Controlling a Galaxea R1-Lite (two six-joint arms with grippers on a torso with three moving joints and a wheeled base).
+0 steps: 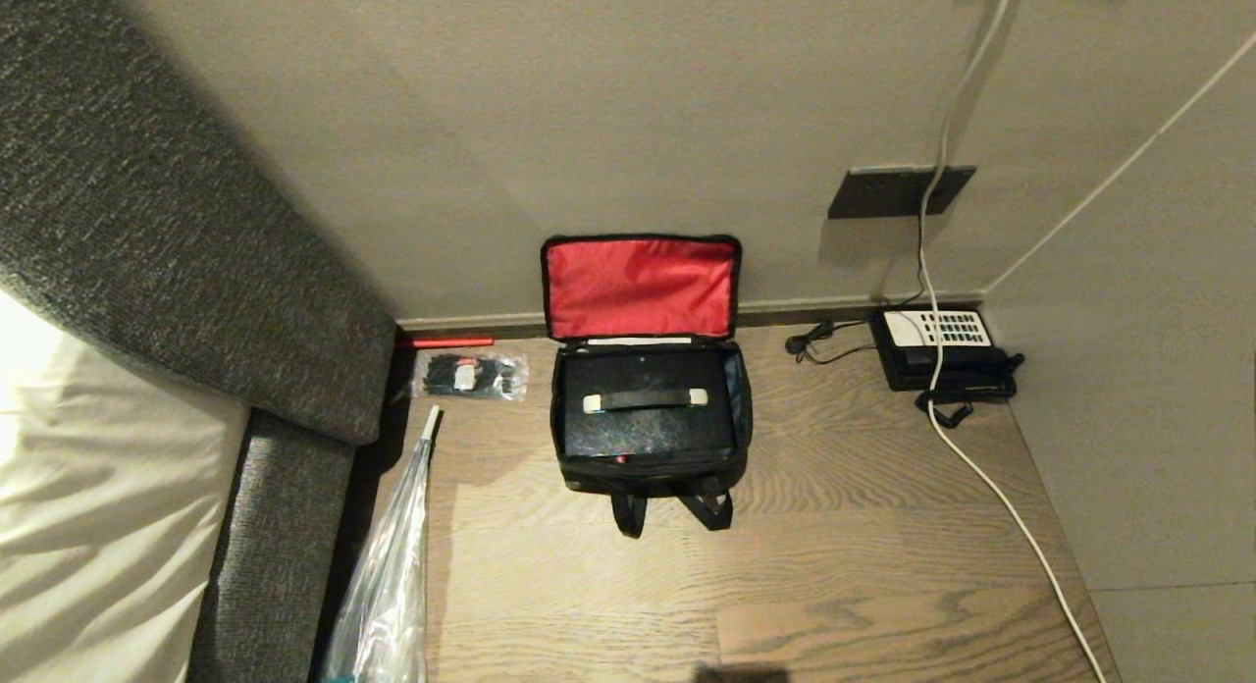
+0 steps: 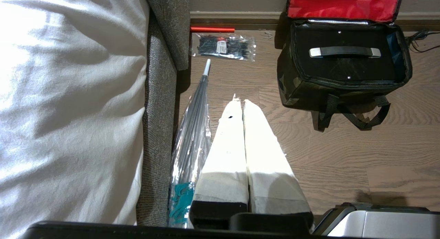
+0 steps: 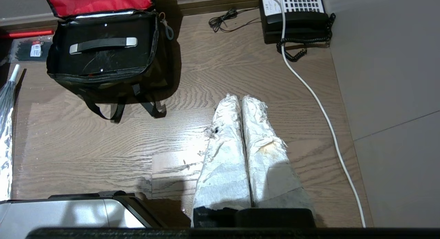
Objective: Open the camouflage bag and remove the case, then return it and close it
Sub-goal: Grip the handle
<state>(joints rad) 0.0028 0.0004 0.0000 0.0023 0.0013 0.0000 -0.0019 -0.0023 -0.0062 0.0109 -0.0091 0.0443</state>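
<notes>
The camouflage bag (image 1: pixel 650 447) sits on the wooden floor (image 1: pixel 834 565) against the far wall, its lid (image 1: pixel 640 288) thrown back and leaning upright on the wall so the red lining faces me. Inside it lies the case (image 1: pixel 643 408) — black, flat on its back, its handle bar (image 1: pixel 645 399) running left to right across the top, filling nearly the whole opening. The bag's black straps (image 1: pixel 677 511) spill onto the floor on its near side. My left gripper (image 2: pixel 239 101) hangs above the floor to the near left of the bag, its white-wrapped fingers (image 2: pixel 228 136) pressed together with nothing between them. My right gripper (image 3: pixel 239 96) hangs to the near right of the bag, its fingers (image 3: pixel 227 143) likewise clenched on nothing; both are well apart from the bag. To the left of the bag a clear packet of black cable ties (image 1: pixel 469 376) lies near the wall, with a red stick (image 1: pixel 446 342) just beyond it along the skirting, and a folded transparent umbrella (image 1: pixel 392 575) stretches toward me beside the grey sofa (image 1: pixel 196 271). On the right — in the far corner — a black telephone (image 1: pixel 937 354) with a white keypad rests on the floor, a white cable (image 1: pixel 991 487) trailing across it and down toward the near right.
</notes>
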